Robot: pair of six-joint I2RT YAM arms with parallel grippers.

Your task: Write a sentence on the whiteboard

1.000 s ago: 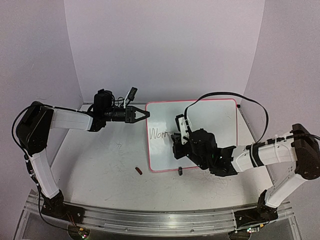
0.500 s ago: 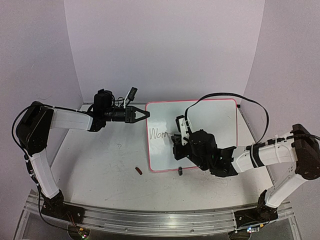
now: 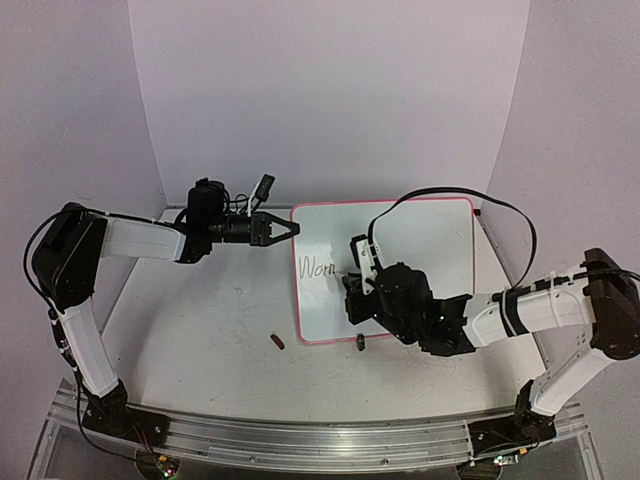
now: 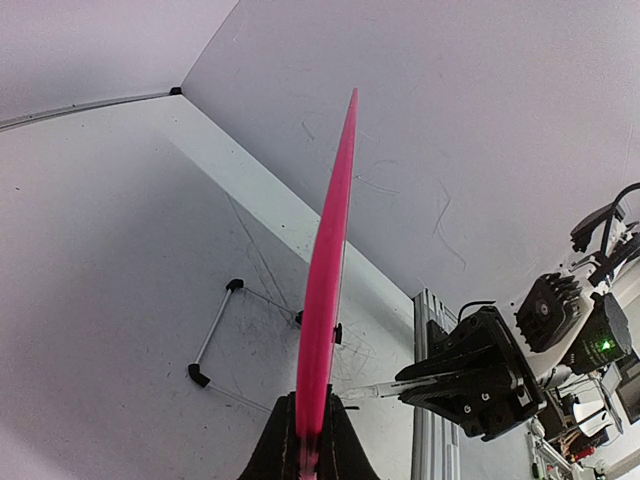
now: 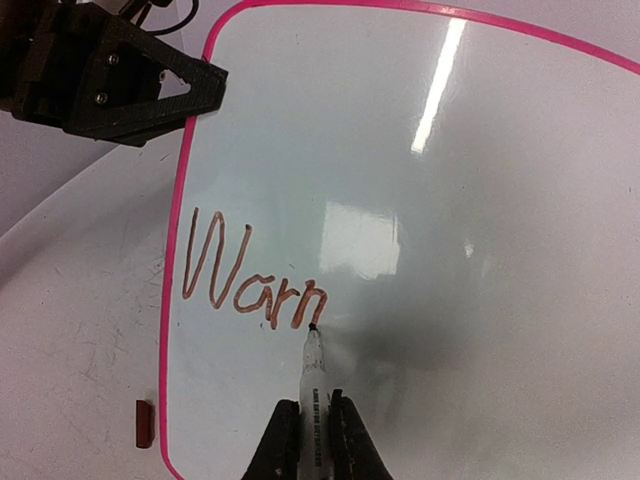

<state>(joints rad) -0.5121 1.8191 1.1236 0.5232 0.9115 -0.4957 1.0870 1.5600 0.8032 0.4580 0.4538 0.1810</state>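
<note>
The whiteboard (image 3: pixel 430 235), white with a pink frame, lies on the table at centre right. It bears the brown word "Warn" (image 5: pixel 250 275) near its left edge. My left gripper (image 3: pixel 290 229) is shut on the board's far left edge. The left wrist view shows that pink edge (image 4: pixel 325 270) end-on between the jaws of the left gripper (image 4: pixel 312 440). My right gripper (image 5: pixel 314 435) is shut on a marker (image 5: pixel 314 380). The marker's tip touches the board at the foot of the "n". In the top view the right gripper (image 3: pixel 352 285) hovers over the board's left half.
A small red cap (image 3: pixel 277 341) lies on the scuffed tabletop left of the board's near corner, also seen in the right wrist view (image 5: pixel 144 424). A small black piece (image 3: pixel 361 343) lies at the board's near edge. White walls enclose the back and sides.
The right gripper has shifted slightly down and left with the marker, finishing the last stroke of the "n". The left arm and the board have not moved.
</note>
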